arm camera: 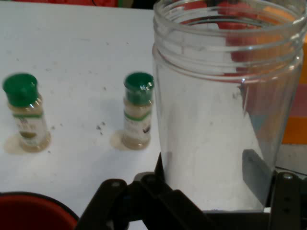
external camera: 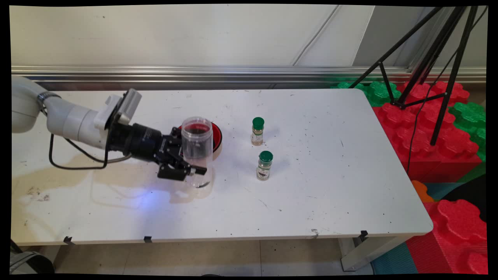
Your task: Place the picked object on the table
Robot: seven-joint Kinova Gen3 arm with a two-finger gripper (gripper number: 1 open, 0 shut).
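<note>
Jar [external camera: 197, 149] of clear plastic, open-mouthed and with no lid on it, stands upright on the white bench [external camera: 311, 194], left of centre. Black hand [external camera: 186, 165] reaches in level from the left and is clamped on the jar's lower part, one finger [arm camera: 256, 175] showing through the clear wall in the hand view and the other pressed against the opposite side. Jar's base looks to be at or just above the bench surface; which of the two I cannot tell. Just behind the jar sits a red bowl [external camera: 216, 136] with a dark rim, partly hidden by it. To the right, apart from the jar, stand two small spice bottles with green caps, one farther back [external camera: 257, 131] and one nearer [external camera: 264, 165]. With so low a hold on a tall, light jar, keeping it plumb and moving slowly seems wise, as does minding the bowl close behind
</note>
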